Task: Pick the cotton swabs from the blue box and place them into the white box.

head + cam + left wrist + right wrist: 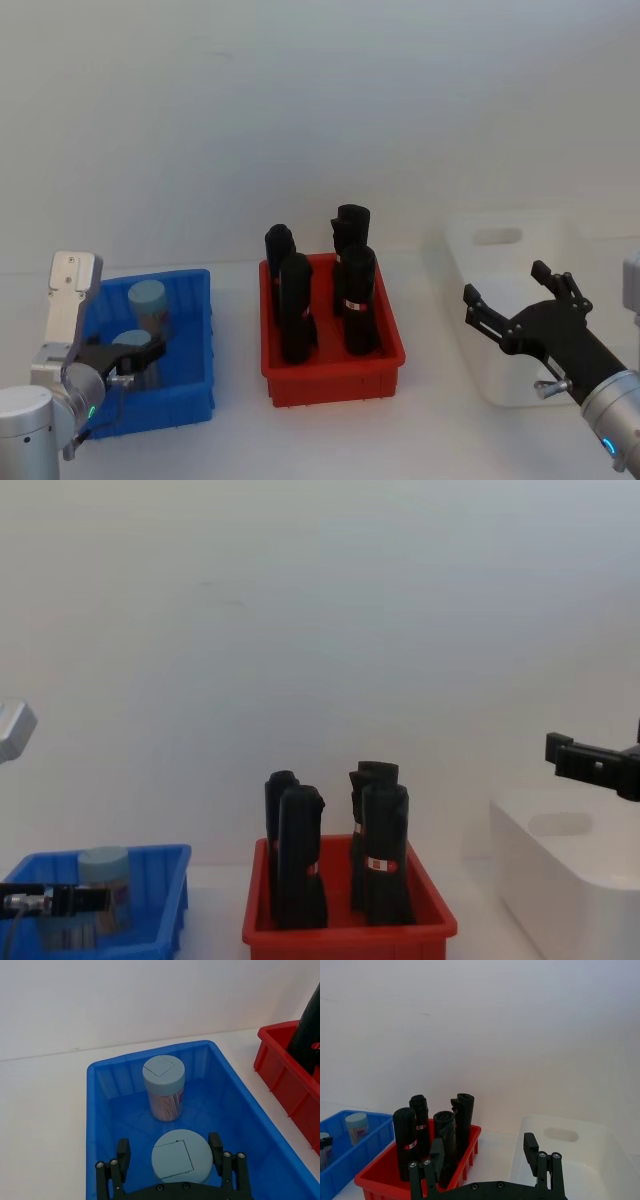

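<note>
Our left claw (169,1146), open, straddles the cotton swabs (181,1165) for gripping; the right claw (505,283) hangs open near the white box (470,260)

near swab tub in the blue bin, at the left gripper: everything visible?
The small cylindrical tub with a pale grey-blue plastic lid stands upright on the floor of the shallow bright blue plastic bin, at its near end, apart from the second tub. A square flap outline marks the lid. The open left gripper straddles it; whether a finger touches it, I cannot tell.

Lab test bench: blank white wall (300,100), white table (432,442), red bin (335,386).
</note>
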`<state>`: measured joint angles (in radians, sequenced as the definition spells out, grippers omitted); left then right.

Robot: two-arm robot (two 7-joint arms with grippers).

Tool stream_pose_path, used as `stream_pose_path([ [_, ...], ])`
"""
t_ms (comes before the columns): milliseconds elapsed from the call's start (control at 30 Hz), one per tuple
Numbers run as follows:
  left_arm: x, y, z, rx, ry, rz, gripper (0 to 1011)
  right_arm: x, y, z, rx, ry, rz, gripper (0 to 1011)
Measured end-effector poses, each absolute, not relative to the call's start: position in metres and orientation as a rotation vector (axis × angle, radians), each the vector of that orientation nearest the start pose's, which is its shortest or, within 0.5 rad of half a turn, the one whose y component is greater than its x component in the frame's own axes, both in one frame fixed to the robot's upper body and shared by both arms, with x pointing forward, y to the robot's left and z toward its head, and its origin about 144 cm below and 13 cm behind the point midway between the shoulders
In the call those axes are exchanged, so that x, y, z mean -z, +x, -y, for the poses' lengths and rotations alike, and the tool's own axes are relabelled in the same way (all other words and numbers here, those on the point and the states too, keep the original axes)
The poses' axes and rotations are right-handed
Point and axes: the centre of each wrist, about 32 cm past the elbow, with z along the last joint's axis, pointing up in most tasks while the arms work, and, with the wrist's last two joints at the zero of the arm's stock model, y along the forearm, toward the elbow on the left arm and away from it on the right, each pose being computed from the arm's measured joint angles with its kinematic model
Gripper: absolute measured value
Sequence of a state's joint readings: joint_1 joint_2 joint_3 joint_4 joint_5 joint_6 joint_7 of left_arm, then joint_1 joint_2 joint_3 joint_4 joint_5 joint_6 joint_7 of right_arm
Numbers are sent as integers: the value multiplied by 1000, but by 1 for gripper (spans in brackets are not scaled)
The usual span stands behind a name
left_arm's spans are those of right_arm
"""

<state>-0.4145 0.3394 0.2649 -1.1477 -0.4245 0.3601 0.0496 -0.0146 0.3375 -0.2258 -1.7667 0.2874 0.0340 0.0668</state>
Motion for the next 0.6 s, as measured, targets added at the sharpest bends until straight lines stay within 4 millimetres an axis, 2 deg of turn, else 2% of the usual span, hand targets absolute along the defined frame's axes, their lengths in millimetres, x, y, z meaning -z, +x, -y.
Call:
stream_pose_path([
  [133,-1157,566,-299,-1497,338,-331,945,-1189,443,237,1229,26,75,1002],
  [433,-1154,567,-302,-1486,309,-344,682,-1189,443,237,1229,26,75,1002],
  [600,-1155,567,-303,-1482,296,-344,668,-1189,443,237,1229,26,75,1002],
])
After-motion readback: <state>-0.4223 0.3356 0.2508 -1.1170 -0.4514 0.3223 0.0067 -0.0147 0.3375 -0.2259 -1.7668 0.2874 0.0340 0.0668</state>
